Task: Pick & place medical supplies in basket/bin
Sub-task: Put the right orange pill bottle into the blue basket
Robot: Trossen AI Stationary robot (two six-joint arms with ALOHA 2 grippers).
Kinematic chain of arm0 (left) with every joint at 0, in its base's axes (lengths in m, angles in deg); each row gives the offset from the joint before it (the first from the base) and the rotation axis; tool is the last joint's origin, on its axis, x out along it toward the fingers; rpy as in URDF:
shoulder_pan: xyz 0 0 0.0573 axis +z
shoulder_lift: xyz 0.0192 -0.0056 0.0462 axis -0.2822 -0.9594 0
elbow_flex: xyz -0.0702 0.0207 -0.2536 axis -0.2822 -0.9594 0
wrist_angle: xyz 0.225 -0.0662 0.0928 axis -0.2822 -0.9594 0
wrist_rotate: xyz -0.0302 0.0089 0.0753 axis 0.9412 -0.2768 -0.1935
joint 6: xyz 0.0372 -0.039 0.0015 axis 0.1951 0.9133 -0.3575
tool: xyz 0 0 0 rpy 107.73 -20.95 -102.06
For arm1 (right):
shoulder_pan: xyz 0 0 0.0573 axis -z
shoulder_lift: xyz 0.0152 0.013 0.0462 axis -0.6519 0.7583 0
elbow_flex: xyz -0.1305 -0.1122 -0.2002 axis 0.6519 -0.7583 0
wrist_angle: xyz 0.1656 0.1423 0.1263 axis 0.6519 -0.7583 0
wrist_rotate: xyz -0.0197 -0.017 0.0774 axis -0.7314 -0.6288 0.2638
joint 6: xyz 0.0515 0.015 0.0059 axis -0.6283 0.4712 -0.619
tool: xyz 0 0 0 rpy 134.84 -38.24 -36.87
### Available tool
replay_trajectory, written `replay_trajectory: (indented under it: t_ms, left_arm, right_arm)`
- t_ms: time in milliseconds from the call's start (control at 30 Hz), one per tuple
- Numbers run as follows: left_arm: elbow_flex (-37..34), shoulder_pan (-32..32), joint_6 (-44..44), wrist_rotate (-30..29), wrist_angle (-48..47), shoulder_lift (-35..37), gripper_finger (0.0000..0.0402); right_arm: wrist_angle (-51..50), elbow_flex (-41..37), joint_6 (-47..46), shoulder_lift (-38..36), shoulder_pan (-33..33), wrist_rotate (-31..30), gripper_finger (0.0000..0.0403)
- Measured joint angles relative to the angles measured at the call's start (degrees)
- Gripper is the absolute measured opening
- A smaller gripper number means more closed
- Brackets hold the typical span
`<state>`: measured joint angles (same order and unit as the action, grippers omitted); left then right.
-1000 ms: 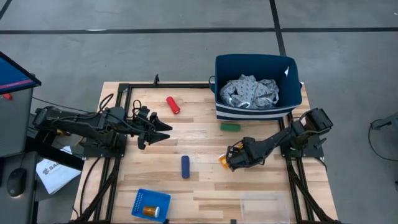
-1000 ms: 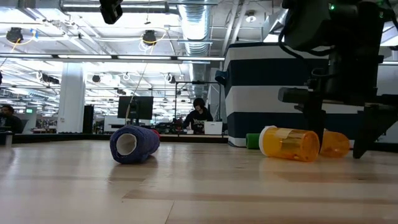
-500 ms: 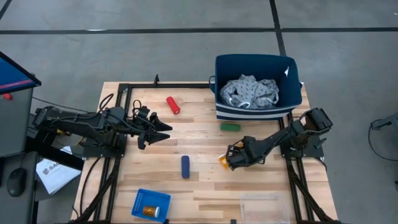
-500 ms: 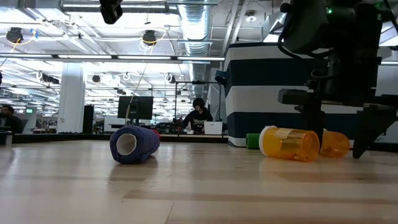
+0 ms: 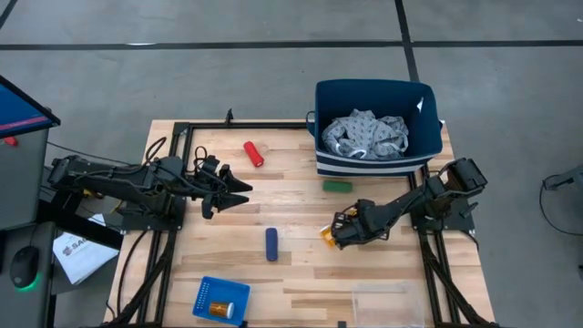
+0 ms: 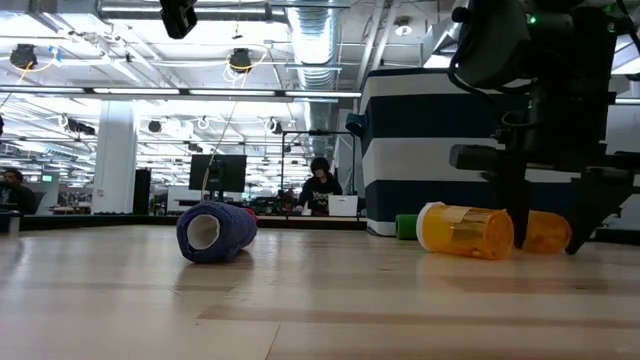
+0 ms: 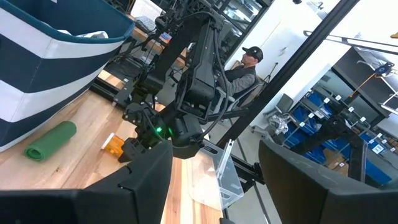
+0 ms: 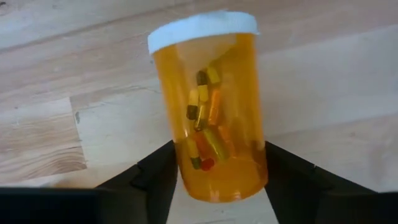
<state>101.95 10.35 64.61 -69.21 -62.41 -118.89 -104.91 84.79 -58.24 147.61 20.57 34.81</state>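
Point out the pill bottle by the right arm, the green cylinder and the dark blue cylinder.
pill bottle (image 8: 208, 118): right wrist view, mid-body.
green cylinder (image 5: 337, 186): high view, its middle.
dark blue cylinder (image 5: 271, 244): high view, its middle.

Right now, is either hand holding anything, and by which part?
Right hand straddles the pill bottle's base end, closing; grip cannot be told. Left hand holds nothing.

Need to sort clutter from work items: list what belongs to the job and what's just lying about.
Job: pill bottle, second pill bottle, blue basket, red roll, green roll, dark blue roll, cloth, navy bin, clear tray.
Lying about: papers, computer mouse.
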Motion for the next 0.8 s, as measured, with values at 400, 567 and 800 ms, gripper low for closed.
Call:
replay_trajectory:
  t_ms: [400,567,800]
  left_arm:
    - [0.0,0.0,-0.1,0.7,0.0,0.0,0.0232]
    - [0.0,0.0,-0.1,2.5,-1.1,0.0,0.0232]
    - [-0.1,0.0,-1.9,3.5,-1.3,0.5,0.0232]
  right_arm:
    - [0.3,5.8,7.0,-0.1,-3.0,-2.0,0.0195]
    - [0.4,14.7,19.9,-0.4,-5.9,-3.1,0.0180]
    - [3.1,26.9,36.0,0.0,-8.9,-7.2,0.0174]
